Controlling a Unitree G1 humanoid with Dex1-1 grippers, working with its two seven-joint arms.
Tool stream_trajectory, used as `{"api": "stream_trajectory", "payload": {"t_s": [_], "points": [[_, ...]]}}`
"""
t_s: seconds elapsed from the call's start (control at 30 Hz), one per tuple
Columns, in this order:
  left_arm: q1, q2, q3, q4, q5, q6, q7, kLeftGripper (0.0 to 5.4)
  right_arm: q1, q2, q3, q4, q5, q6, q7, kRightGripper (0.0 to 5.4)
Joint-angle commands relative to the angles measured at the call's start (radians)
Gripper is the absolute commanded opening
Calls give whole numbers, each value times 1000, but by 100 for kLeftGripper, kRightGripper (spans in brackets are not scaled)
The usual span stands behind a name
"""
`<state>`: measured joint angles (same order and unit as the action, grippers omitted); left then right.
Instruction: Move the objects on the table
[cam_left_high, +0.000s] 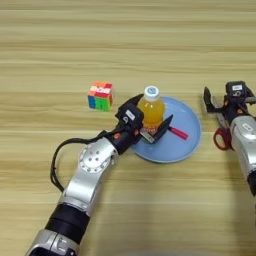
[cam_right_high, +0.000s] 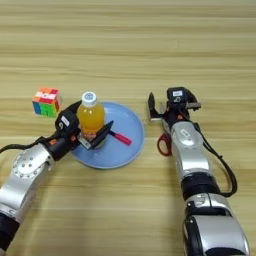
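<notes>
Two black fingers of the left claw (cam_left_high: 150, 126) stand on either side of the orange-drink bottle (cam_left_high: 151, 111), one behind its left side and one low at its right front, open around its lower body. The bottle stands upright, white cap on top, on the left part of the round blue plate (cam_left_high: 187, 142), and the claw's fingers reach in over the plate's left rim. Just right of the claw's front finger, the pen (cam_left_high: 177, 132) lies on the plate, with only its red end showing clear of the finger and the rest hidden behind it. The left arm runs from the claw down toward the table's near-left corner, a black cable looping beside its silver forearm. Left of the plate and apart from it, a colourful twisty puzzle cube (cam_left_high: 101, 95) sits on the table (cam_left_high: 125, 45). Off the plate's right rim, near but not touching, a pair of red-handled scissors (cam_right_high: 163, 144) lies on the wood, partly covered by the right arm. The right claw (cam_right_high: 170, 111) hovers just beyond the scissors, toward the far edge, its fingers spread apart with nothing between them; its arm leads back to the near edge on the right. The plate lies about midway across the table.
</notes>
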<state>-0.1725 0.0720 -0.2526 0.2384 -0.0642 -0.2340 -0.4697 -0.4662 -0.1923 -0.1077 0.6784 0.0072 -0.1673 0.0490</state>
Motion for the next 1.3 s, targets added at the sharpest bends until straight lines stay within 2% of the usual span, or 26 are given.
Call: {"api": "stream_trajectory", "payload": {"t_s": [0.03,0.37,0.73,0.83,0.97,1.17,1.3], "points": [[-12,-4,15,5,9,-12,17,540,-13,2,3,-13,-3,8,-5,540],[-7,-29,45,-59,-59,-71,-9,540,-13,3,2,-13,-6,9,-4,540],[34,-24,21,-168,-172,-88,-121,540,-12,4,3,-10,-7,7,-4,540],[39,-25,31,-199,-205,-90,-135,540,-13,4,3,-10,-7,8,-4,540],[24,-38,87,-230,-263,-100,-112,540,-13,4,4,-9,-8,8,-4,540],[-51,-46,245,-195,-285,-140,5,540,-14,5,4,-7,-9,6,-6,540],[-81,-40,304,-174,-287,-150,41,540,-13,6,5,-7,-9,6,-6,540]]}}
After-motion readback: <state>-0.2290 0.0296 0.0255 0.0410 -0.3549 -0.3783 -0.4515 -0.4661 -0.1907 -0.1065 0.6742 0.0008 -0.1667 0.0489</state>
